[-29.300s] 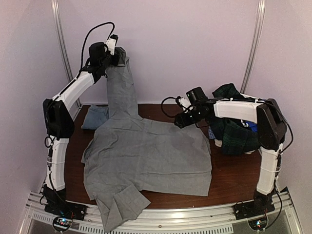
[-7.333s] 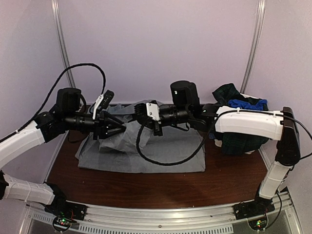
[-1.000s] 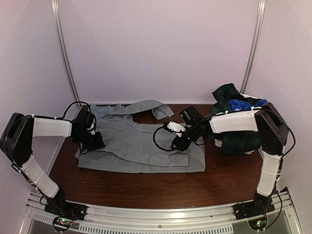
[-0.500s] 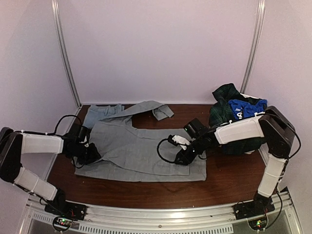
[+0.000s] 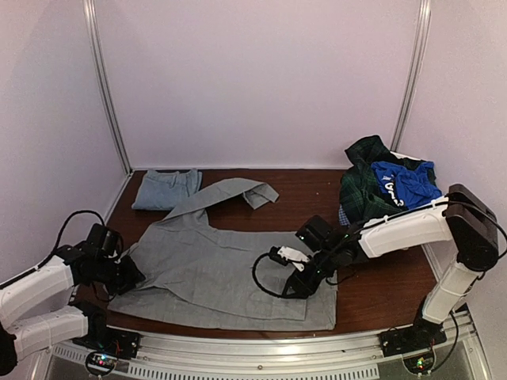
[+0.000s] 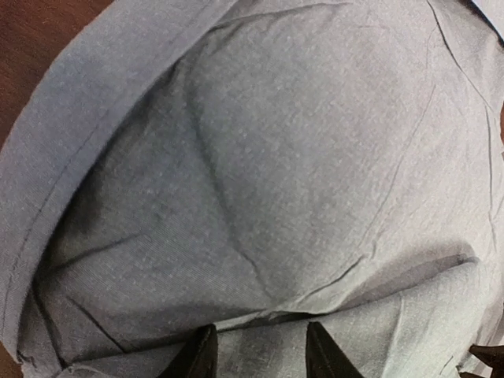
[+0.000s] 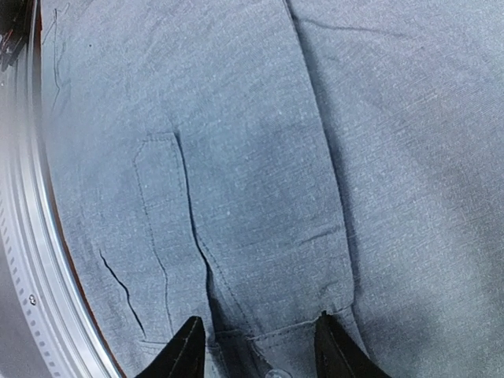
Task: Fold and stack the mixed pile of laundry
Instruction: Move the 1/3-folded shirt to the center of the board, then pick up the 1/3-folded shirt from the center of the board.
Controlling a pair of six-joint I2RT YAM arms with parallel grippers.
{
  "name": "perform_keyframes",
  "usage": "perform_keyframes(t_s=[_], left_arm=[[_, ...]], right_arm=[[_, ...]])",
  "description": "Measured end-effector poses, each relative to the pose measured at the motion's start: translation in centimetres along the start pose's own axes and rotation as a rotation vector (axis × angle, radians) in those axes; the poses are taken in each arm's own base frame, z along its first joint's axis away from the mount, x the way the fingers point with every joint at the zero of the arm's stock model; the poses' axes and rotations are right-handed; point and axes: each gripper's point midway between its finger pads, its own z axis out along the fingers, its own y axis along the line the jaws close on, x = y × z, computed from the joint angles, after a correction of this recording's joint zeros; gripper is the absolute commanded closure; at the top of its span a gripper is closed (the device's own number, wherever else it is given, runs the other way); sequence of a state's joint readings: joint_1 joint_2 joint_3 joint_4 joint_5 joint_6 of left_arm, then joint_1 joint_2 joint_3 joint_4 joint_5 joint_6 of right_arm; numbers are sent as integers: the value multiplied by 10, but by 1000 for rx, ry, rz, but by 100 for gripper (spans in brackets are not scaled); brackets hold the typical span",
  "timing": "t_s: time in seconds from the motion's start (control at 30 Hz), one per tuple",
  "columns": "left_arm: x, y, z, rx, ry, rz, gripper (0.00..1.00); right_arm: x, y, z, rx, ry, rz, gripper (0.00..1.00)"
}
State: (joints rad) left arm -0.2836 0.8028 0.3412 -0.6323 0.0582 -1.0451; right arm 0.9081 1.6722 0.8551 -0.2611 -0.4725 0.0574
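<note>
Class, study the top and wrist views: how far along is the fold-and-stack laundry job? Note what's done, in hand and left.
Done: one folded blue-grey garment lies flat at the back left. In hand: the grey shirt is spread, partly folded, with the left claw and right claw on it; grip unclear. Left: the mixed laundry pile sits rumpled at the right.

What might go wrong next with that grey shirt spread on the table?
The grey button-up shirt has its hem right at the brown wooden table's near edge; dragged further, it might slip onto the metal rail. The black cable looped on it beside the right gripper might snag the cloth.
</note>
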Motion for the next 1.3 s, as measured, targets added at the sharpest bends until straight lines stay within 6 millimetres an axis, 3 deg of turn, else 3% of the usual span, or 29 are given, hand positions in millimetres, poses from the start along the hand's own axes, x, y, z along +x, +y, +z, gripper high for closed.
perform_keyframes(t_s=[0.1,0.2,0.3,0.47,0.57,0.63,0.67,0.73,0.8,1.0,1.17,1.3], left_arm=[[-5,-7,-2,-18,13,50,51],[-27,-36,-8,-1,6,150,44],[-61,-89,-21,74,-59,284,34],[-112,-172,-39,197,-186,491,27],[-126,-197,-33,213,-201,579,26],[-131,-206,-21,199,-191,632,26],[-134,-209,-13,186,-180,654,26],[-138,-211,4,147,-152,688,26],[-143,-213,21,114,-128,714,28],[-135,-193,64,20,-31,776,30],[-136,-181,71,-36,-19,842,28],[-143,-180,71,-67,-52,907,23]], right_arm=[[-2,-2,-6,16,20,12,49],[-27,-11,-23,50,-29,21,47],[-74,-32,-52,109,-150,36,46],[-173,-92,-120,269,-404,73,45],[-225,-128,-146,343,-498,87,46],[-254,-148,-149,380,-532,70,45],[-258,-157,-147,391,-529,66,46],[-257,-168,-131,399,-479,51,46],[-243,-174,-112,396,-403,42,46],[-166,-180,-64,367,-147,43,46],[-116,-188,-48,392,8,55,46],[-108,-197,-52,445,44,42,45]])
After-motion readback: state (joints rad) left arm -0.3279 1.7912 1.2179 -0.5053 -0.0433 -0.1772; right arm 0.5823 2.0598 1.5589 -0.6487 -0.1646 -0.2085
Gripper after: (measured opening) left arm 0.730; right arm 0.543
